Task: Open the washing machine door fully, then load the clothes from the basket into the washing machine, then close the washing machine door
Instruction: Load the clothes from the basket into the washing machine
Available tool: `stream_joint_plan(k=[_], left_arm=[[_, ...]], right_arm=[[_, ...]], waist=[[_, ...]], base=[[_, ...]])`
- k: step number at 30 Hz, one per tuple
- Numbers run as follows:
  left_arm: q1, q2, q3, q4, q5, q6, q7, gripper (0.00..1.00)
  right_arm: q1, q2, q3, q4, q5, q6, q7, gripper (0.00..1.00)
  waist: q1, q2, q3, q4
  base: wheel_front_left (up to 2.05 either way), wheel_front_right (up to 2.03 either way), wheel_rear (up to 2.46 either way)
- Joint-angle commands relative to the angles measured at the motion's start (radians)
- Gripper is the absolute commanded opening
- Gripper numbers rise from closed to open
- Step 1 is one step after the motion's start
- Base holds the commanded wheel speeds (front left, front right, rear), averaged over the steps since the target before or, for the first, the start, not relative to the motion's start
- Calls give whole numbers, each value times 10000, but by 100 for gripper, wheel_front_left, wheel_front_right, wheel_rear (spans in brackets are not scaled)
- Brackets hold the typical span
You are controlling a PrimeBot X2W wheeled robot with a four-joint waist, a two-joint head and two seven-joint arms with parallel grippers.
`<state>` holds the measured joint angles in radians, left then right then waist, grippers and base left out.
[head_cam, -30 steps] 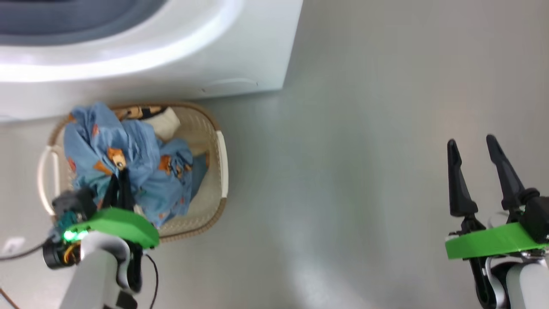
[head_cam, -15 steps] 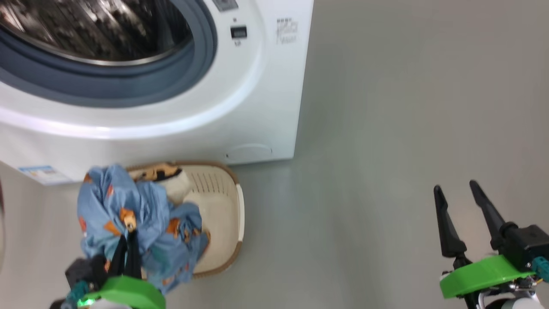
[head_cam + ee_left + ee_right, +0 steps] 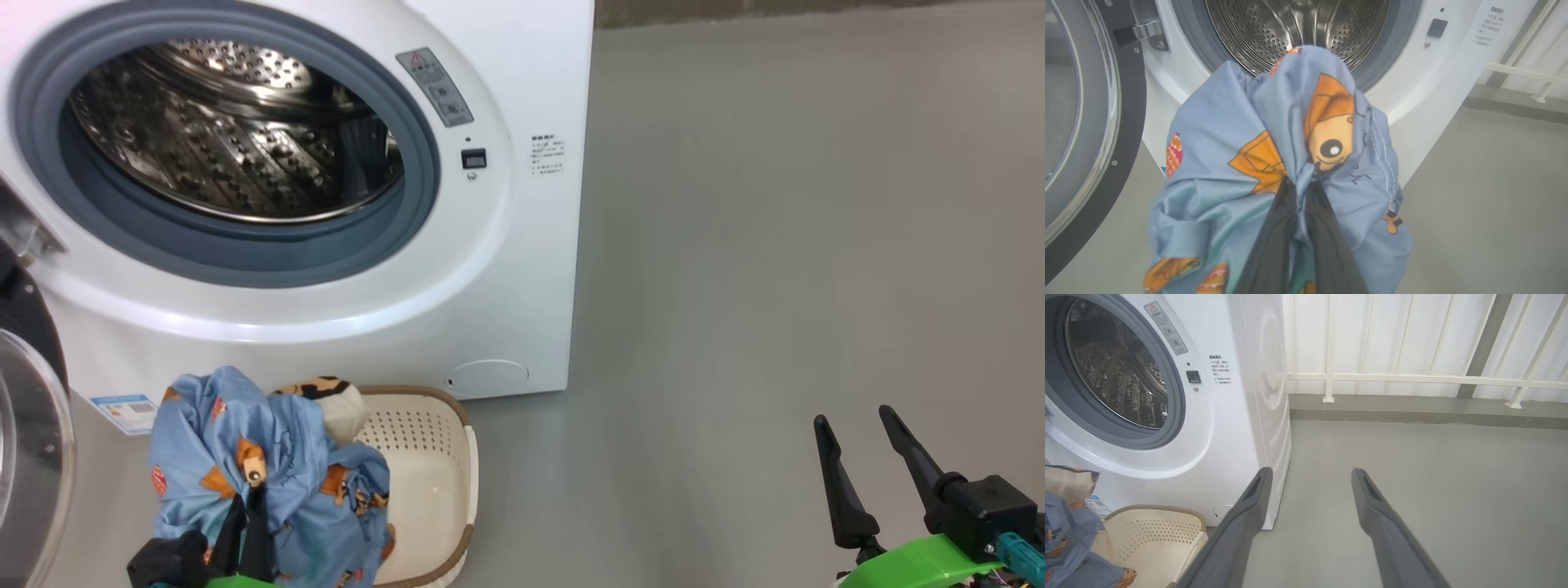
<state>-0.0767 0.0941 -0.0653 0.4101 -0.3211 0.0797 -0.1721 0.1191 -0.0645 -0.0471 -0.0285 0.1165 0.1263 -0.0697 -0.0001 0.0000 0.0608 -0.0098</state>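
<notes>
Left claw (image 3: 1299,185) clenched on the clothes (image 3: 1220,134), the bundle draped over it in front of the washer's (image 3: 522,269) open mouth. Right claw (image 3: 851,416) released, empty, right of the washer.

Smooth pale grey-green floor (image 3: 775,245) before me, faint sheen, soft even light. Beyond it low grey kerb (image 3: 1412,410), then white ribbed wall panels (image 3: 1392,335); white rail (image 3: 1412,379) across them, dark grey slanted post (image 3: 1484,343) toward my right

Looks like a bare laundry corner: white front-loading washing machine (image 3: 522,310) at left, plain grey floor (image 3: 775,245), white railing (image 3: 1412,378) against a panelled wall (image 3: 1392,335) upper right.
</notes>
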Motion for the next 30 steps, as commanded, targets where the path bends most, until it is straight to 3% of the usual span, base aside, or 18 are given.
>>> stream_joint_plan(k=[1, 30], left_arm=[[-21, 227, 279, -447, 136, 100, 25, 0], [518, 332, 109, -1342, -12, 488, 446, 0]], right_arm=[[-91, -149, 194, -332, 72, 44, 49, 100], [-97, -125, 344, -436, 152, 44, 210, 100]], waist=[[1, 0, -182, 33], [1, 0, -359, 64]], base=[[0, 0, 0], [0, 0, 0]])
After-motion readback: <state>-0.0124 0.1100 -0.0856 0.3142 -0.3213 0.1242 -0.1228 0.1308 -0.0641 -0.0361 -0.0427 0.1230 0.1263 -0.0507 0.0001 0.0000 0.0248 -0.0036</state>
